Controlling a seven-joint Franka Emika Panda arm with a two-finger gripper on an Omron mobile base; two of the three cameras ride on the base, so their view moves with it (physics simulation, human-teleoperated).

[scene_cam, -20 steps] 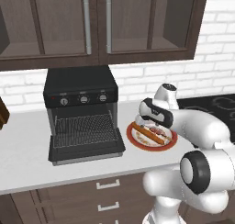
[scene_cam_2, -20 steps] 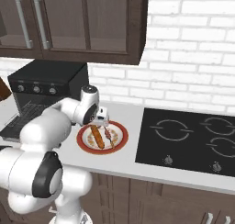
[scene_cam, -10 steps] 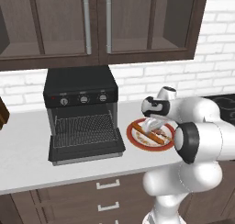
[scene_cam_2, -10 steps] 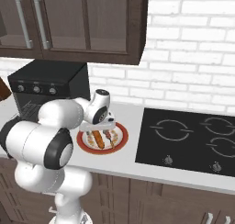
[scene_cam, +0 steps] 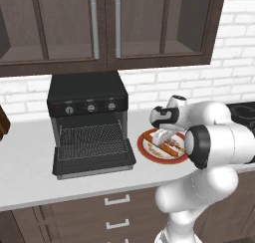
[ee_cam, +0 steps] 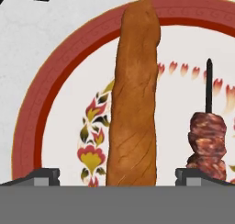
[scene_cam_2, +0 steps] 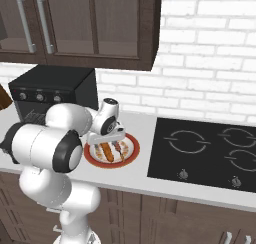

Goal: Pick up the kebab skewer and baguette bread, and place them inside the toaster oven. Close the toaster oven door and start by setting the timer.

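The baguette bread (ee_cam: 133,94) lies on a red-rimmed plate (ee_cam: 39,108), a smooth orange-brown loaf. Beside it is the kebab skewer (ee_cam: 207,140) with dark reddish chunks. My gripper (ee_cam: 117,177) is open just above the plate, one finger on each side of the loaf, touching nothing that I can see. In the base views the gripper (scene_cam: 162,136) (scene_cam_2: 113,136) hangs low over the plate (scene_cam: 142,145) (scene_cam_2: 134,153). The toaster oven (scene_cam: 87,95) (scene_cam_2: 50,88) stands left of the plate, its door (scene_cam: 94,162) dropped open and flat on the counter, the wire rack (scene_cam: 89,140) showing.
A black cooktop (scene_cam_2: 210,148) lies right of the plate. Dark wall cabinets (scene_cam: 104,23) hang above the counter. Three knobs (scene_cam: 90,107) sit in a row on the oven's front. Bare white counter (scene_cam: 25,162) stretches left of the oven.
The hand has come down from above the plate to just over the bread, and the elbow has swung round. The plate, the food and the oven have not moved.
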